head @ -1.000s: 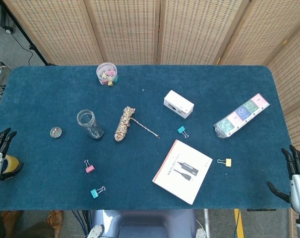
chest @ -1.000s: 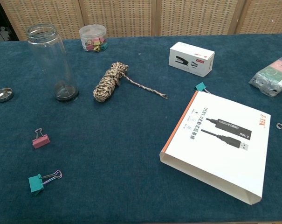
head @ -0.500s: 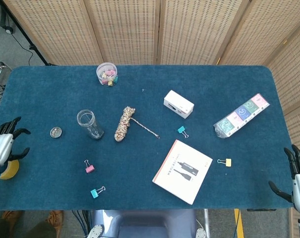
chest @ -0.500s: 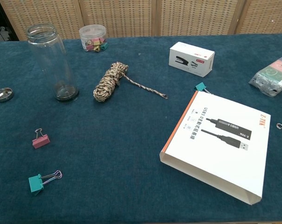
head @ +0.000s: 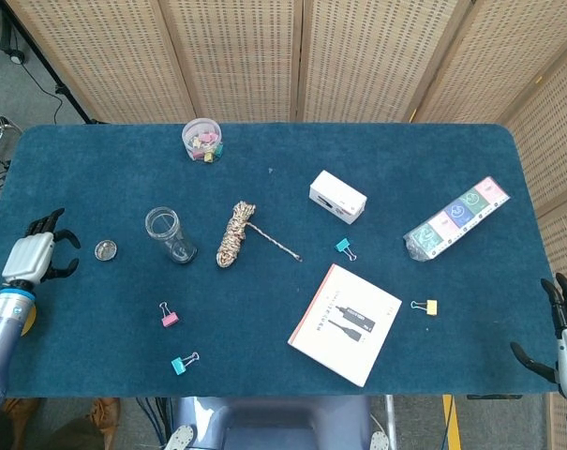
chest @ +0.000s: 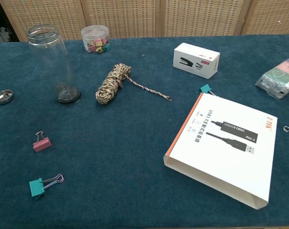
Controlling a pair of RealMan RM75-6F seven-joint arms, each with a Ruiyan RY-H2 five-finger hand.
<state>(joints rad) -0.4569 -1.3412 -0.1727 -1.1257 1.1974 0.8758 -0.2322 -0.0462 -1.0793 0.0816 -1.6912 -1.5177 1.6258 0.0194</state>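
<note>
Metal lid (head: pixel 105 249) lies loose beside the uncapped glass jar (head: pixel 171 235), so the jar's mouth stands clear. Just outward of that lid hovers the left hand (head: pixel 37 255), fingers spread, empty. Far across the worktop (head: pixel 264 309), the right hand (head: pixel 566 345) hangs spread, off the edge.

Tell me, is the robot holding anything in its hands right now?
No, nothing is held. The left hand hovers with fingers apart over the table's left edge, near the small metal lid. The right hand is open beyond the right edge.
</note>
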